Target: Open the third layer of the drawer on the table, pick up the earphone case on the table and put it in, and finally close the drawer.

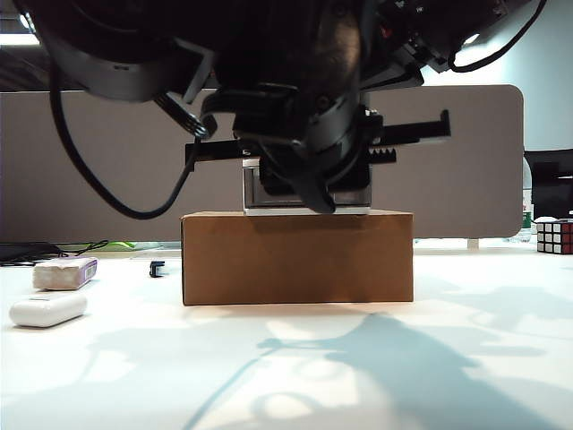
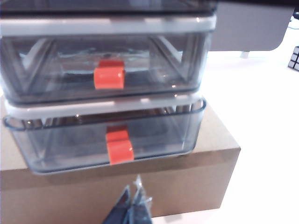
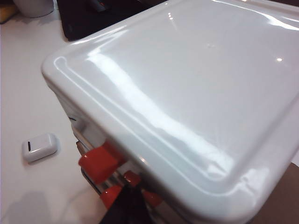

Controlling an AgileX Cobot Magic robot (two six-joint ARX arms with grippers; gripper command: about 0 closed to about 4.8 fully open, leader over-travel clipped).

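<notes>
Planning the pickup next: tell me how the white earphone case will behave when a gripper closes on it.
The earphone case looks smooth and glossy with rounded ends, so it may slip between the fingers. It lies flat on the table, so it probably won't roll or tip. It looks hard-shelled, likely stiff and light. The left gripper is shut near the drawer.

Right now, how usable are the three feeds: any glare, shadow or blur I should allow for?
Exterior view: arms block the drawer, backlit, long shadows on the table. Left wrist view: slightly soft, third layer readable, left tool shut. Right wrist view: glare streaks on the drawer's white top.
</notes>
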